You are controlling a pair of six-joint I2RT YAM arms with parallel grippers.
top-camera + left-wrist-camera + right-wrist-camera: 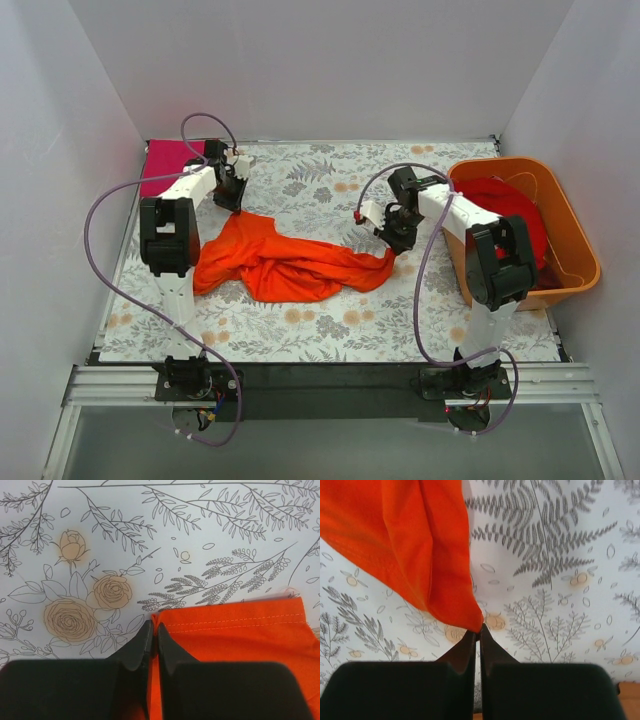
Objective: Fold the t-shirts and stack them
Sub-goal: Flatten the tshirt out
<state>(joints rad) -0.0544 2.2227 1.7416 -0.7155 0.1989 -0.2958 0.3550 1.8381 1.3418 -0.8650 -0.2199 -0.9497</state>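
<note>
We find no words, numbers, brand names or signs that can be read in any of the views. The tablecloth (310, 180) carries only drawn roses, ferns and leafy sprigs. The orange t-shirt (290, 265) shows plain cloth and a stitched hem, with no print or label we can make out.

The orange shirt (290, 262) stretches between my left pincer (232, 205) and right pincer (400, 247), barring the middle of the mat (330, 175). The tub (585, 262) crowds my right pincer's outer side, and the pink shirt (165, 160) fills the far left corner. Bare mat beyond the orange shirt and along the near edge lies open to either pincer.
</note>
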